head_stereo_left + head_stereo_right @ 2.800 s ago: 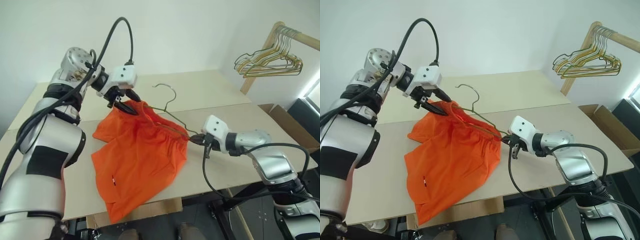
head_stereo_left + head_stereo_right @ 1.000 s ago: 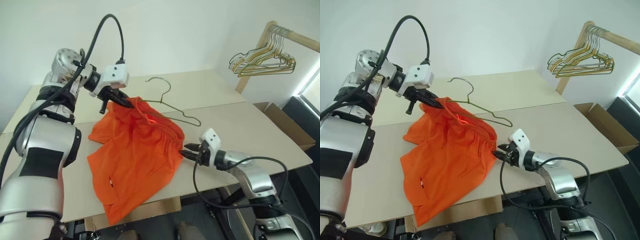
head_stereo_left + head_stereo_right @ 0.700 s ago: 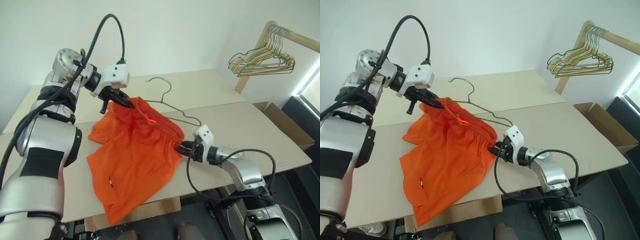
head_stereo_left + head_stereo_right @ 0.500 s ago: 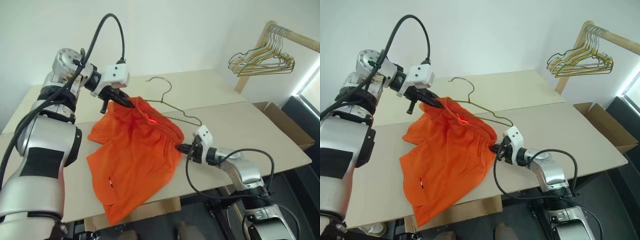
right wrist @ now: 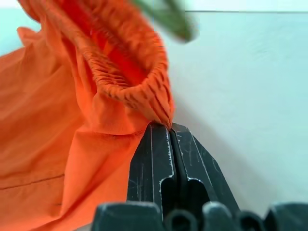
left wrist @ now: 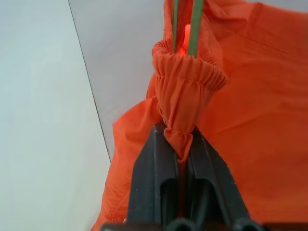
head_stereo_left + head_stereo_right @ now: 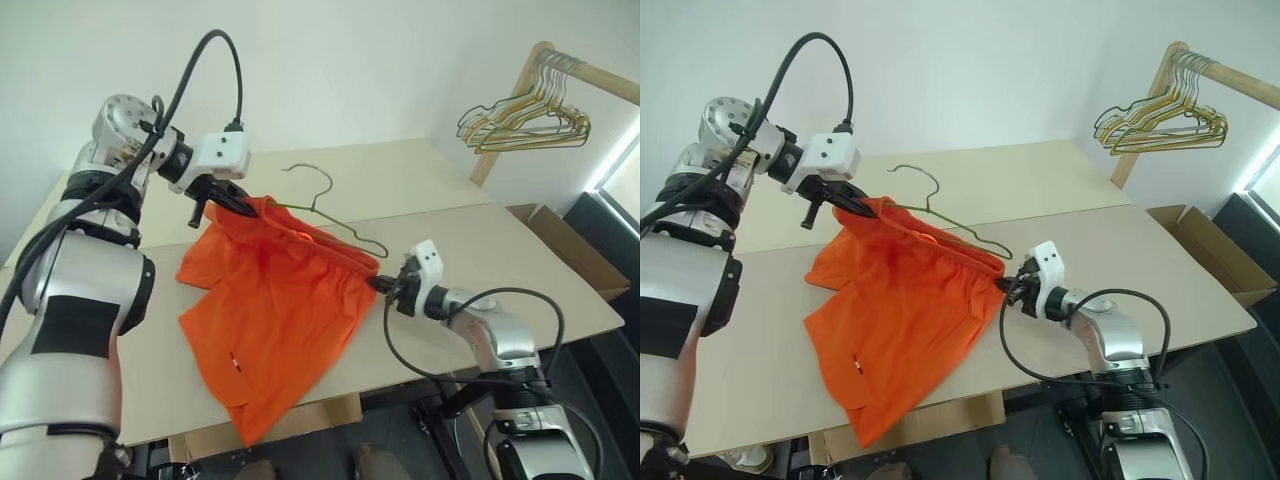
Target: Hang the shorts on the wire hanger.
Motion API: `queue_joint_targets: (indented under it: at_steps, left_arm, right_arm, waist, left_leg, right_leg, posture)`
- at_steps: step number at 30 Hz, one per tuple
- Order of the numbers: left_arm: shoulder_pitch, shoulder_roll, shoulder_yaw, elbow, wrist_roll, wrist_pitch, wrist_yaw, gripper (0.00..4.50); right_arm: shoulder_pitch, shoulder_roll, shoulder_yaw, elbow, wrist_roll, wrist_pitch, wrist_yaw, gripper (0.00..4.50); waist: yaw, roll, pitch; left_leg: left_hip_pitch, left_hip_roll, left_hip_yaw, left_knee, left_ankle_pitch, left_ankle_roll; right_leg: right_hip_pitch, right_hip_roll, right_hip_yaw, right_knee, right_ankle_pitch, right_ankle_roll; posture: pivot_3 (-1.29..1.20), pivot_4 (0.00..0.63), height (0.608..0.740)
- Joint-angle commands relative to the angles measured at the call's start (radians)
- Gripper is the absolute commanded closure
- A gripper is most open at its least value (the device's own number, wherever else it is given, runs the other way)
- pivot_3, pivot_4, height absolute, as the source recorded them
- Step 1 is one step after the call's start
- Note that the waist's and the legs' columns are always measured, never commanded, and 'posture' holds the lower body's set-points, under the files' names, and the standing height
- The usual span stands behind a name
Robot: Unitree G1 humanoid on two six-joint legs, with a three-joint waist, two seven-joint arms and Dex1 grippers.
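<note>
Two hands: both pinch the shorts' (image 7: 275,310) waistband, one at each end, so it stretches between them above the surface (image 7: 520,255).
Left hand (image 7: 243,205): fingers clamped together on a bunched bit of gathered waistband, raised over the surface's far left part.
Right hand (image 7: 381,285): fingers closed tight on the waistband's other end, low, well back from the front edge, toward the right.
Shorts: orange, hanging from the stretched waistband; the legs drape down onto the surface and one corner spills over the front edge.
Hanger (image 7: 322,209): thin dark wire, lower part inside the waistband opening, hook sticking up and out behind the shorts.
Surface: pale board, a seam running across it behind the shorts.
Rack (image 7: 560,62): wooden, at far right, holding a bunch of hangers (image 7: 525,118).
</note>
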State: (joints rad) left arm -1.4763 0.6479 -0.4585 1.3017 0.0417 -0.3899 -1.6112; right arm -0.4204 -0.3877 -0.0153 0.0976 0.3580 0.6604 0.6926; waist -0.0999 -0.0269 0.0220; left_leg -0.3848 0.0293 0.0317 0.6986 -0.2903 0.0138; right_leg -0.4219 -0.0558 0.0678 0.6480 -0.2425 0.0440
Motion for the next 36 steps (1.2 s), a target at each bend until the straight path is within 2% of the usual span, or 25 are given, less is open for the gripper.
queue_joint_targets:
  at_steps: [1, 8, 13, 17, 21, 26, 33, 36]
  left_arm:
    - [-0.017, 0.034, -0.014, -0.025, -0.035, -0.012, -0.003, 4.5]
    - [-0.004, 0.044, -0.001, -0.012, 0.002, -0.022, -0.003, 4.5]
    - [-0.002, 0.044, 0.026, -0.025, -0.088, 0.036, -0.003, 4.5]
    - [0.011, 0.079, -0.074, -0.073, -0.169, 0.054, -0.003, 4.5]
    - [0.013, 0.114, -0.177, -0.081, -0.155, 0.021, -0.003, 4.5]
    - [0.022, 0.13, -0.225, -0.084, -0.198, 0.025, -0.003, 4.5]
    - [0.021, 0.104, -0.145, -0.036, -0.054, -0.009, 0.002, 4.5]
    - [0.036, 0.088, -0.107, -0.033, -0.001, -0.018, 0.024, 4.5]
  right_arm:
    - [-0.015, -0.038, -0.04, 0.003, 0.016, 0.004, 0.013, 4.46]
    - [0.002, -0.093, -0.039, -0.015, 0.023, -0.004, 0.037, 4.46]
    - [0.009, -0.115, -0.042, 0.003, 0.013, 0.001, 0.023, 4.46]
    - [0.008, -0.118, -0.04, 0.025, 0.003, -0.004, 0.004, 4.46]
    - [0.002, -0.12, -0.037, 0.045, -0.008, -0.026, -0.005, 4.46]
    - [-0.019, -0.127, -0.029, 0.068, -0.021, -0.05, -0.006, 4.46]
    - [-0.027, -0.191, 0.008, -0.001, -0.086, -0.174, 0.03, 4.46]
    - [-0.053, -0.265, 0.05, -0.112, -0.134, -0.2, 0.07, 4.46]
  waist:
    - [0.0, 0.0, 0.0]
    - [0.0, 0.0, 0.0]
    - [0.0, 0.0, 0.0]
    - [-0.001, 0.0, 0.0]
    - [0.0, 0.0, 0.0]
    - [0.001, 0.0, 0.0]
    - [0.002, 0.0, 0.0]
    - [0.002, 0.0, 0.0]
  left_leg:
    - [0.0, 0.0, 0.0, 0.0, 0.0, 0.0]
    - [0.0, 0.0, 0.0, 0.0, 0.0, 0.0]
    - [0.0, 0.0, 0.0, 0.0, 0.0, 0.0]
    - [0.0, 0.0, 0.0, 0.0, 0.0, 0.0]
    - [0.0, 0.0, -0.001, 0.0, 0.0, 0.0]
    - [0.0, 0.0, -0.001, 0.0, 0.0, 0.0]
    - [-0.001, 0.0, 0.0, 0.0, 0.0, 0.0]
    - [-0.001, 0.0, 0.0, 0.001, 0.0, 0.0]
  right_leg:
    - [0.0, 0.0, 0.0, 0.0, 0.0, 0.0]
    - [0.0, 0.0, 0.0, 0.0, 0.0, 0.0]
    - [0.0, 0.0, 0.0, 0.0, 0.0, 0.0]
    - [0.0, 0.0, 0.0, 0.0, 0.0, 0.0]
    - [0.0, 0.0, 0.0, 0.0, 0.0, 0.0]
    - [0.0, 0.0, 0.0, 0.0, 0.0, 0.0]
    - [-0.001, 0.0, 0.0, 0.0, 0.0, 0.0]
    - [-0.001, 0.0, 0.0, -0.001, 0.0, 0.0]
  posture:
    - [-0.08, 0.0, 0.74]
    - [-0.07, 0.0, 0.74]
    - [-0.08, 0.0, 0.74]
    - [-0.08, 0.0, 0.74]
    - [-0.07, 0.0, 0.74]
    - [-0.07, 0.0, 0.74]
    - [-0.07, 0.0, 0.74]
    - [-0.07, 0.0, 0.74]
